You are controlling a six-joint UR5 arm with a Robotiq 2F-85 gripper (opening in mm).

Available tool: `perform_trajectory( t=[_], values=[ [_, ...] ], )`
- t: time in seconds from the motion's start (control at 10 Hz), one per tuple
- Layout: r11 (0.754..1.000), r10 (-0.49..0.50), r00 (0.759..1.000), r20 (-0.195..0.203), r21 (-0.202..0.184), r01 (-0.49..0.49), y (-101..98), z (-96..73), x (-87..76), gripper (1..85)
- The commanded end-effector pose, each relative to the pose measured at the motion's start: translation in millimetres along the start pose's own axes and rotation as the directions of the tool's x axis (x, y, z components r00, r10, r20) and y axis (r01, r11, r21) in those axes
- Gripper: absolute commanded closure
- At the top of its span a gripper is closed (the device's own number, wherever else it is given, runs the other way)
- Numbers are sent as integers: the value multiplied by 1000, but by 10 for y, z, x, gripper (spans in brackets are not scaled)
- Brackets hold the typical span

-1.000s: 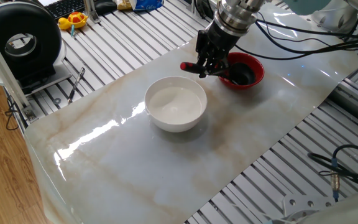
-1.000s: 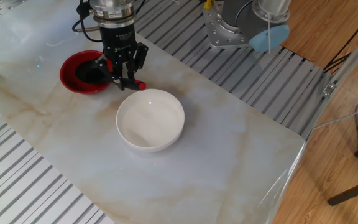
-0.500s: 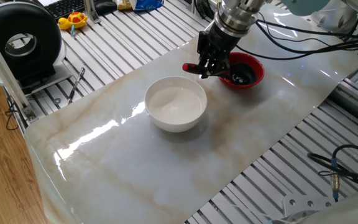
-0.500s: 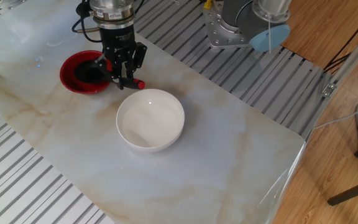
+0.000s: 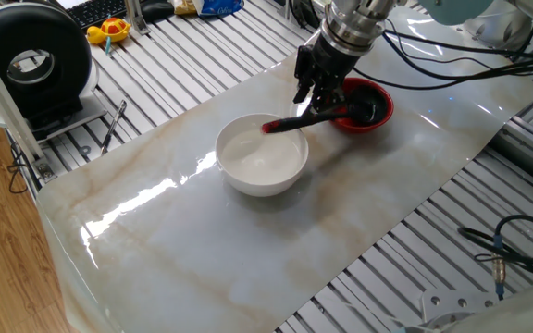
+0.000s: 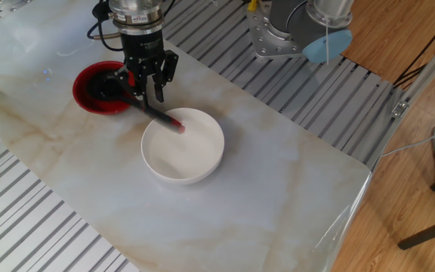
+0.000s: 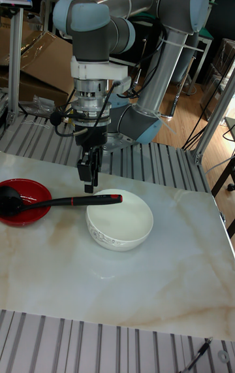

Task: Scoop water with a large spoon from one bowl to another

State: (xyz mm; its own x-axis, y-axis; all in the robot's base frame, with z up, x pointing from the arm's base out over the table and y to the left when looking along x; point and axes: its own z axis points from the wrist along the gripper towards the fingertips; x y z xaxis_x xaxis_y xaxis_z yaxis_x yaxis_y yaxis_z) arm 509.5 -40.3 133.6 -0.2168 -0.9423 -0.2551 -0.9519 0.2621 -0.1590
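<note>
The large spoon (image 5: 315,116) lies free, its black scoop resting in the red bowl (image 5: 386,104) and its red-tipped handle propped on the rim of the white bowl (image 5: 248,180). Water (image 5: 265,157) shows only as a faint sheen inside the white bowl. My gripper (image 5: 310,92) hangs open just above the handle's middle, holding nothing. In the other fixed view the spoon (image 6: 154,112) spans from the red bowl (image 6: 84,96) to the white bowl (image 6: 191,170), under the gripper (image 6: 149,92). The tall fixed view shows the gripper (image 7: 89,185) clear above the spoon (image 7: 72,201), the red bowl (image 7: 29,215) and the white bowl (image 7: 121,232).
A marble-patterned sheet (image 5: 202,250) covers the slatted table. A black round device (image 5: 30,60), a yellow toy (image 5: 109,32) and a keyboard sit at the far left. Cables (image 5: 516,245) lie at the right, and the arm's base (image 6: 293,30) stands behind the bowls.
The spoon left the gripper: its handle dropped from between the fingers and now rests across the white bowl's rim. The fingers have parted. The arm itself barely moved.
</note>
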Motion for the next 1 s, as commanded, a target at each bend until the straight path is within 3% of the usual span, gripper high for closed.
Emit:
perform_trajectory(
  t=[0.0, 0.4, 0.7, 0.8, 0.9],
  values=[
    [1000, 11, 1000, 13, 2, -11, -11, -18, -32, 490],
    [999, 32, 999, -24, -3, -32, 28, -113, 44, 493],
    [998, 54, 998, -39, -17, -55, 60, -162, -40, 493],
    [998, 63, 996, -58, -17, -64, 69, -217, -55, 557],
    [996, 93, 991, -95, -1, -94, 69, -308, 41, 843]
  ],
)
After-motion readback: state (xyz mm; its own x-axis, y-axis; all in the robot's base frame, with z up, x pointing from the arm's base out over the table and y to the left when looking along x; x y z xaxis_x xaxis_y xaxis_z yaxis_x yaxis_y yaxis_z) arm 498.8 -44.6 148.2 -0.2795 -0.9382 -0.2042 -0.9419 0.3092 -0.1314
